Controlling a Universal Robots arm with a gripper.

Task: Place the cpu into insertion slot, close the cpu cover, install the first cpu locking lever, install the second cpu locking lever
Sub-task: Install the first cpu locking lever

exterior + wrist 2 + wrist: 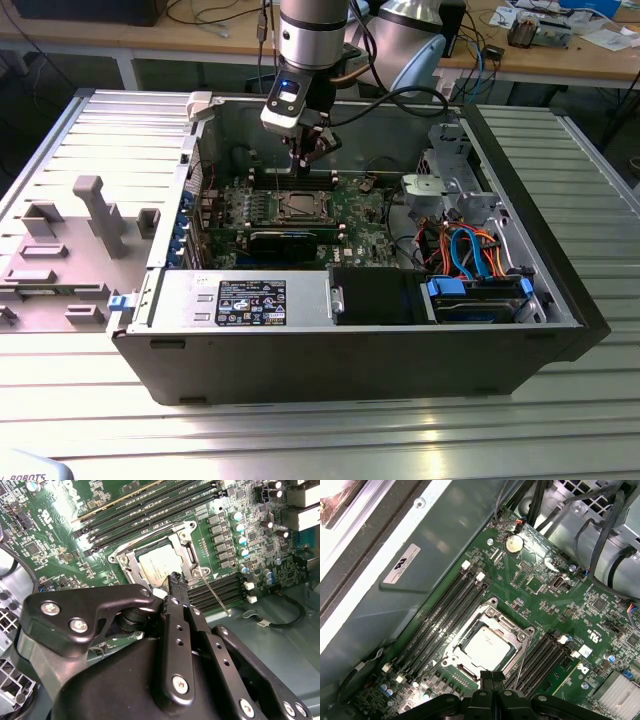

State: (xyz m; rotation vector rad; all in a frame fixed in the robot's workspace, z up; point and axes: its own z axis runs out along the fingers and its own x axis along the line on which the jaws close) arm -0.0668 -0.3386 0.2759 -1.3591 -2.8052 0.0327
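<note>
Dull silver-grey cpu (487,647); silvery cpu cover (512,625); green motherboard (540,605); black memory slots (445,612); blue and orange cables (465,250).

The place was a robotics lab or a workshop. An open computer case (350,365) lay on a ribbed metal table (300,440), under a robot arm (312,30). Behind it stood wooden benches (590,65) with cables and small electronic parts.

Counts, placed off cpu:
- cpu (487,647): one.
- cpu cover (510,625): one, framing cpu.
- Locking lever rods (521,662): two, just beside cpu.
- Memory-slot banks: two, first (440,620) and second (540,660), flanking cpu.
- Coin battery (514,543): one, well apart from cpu.
- Gripper (490,676): one, near cpu.
</note>
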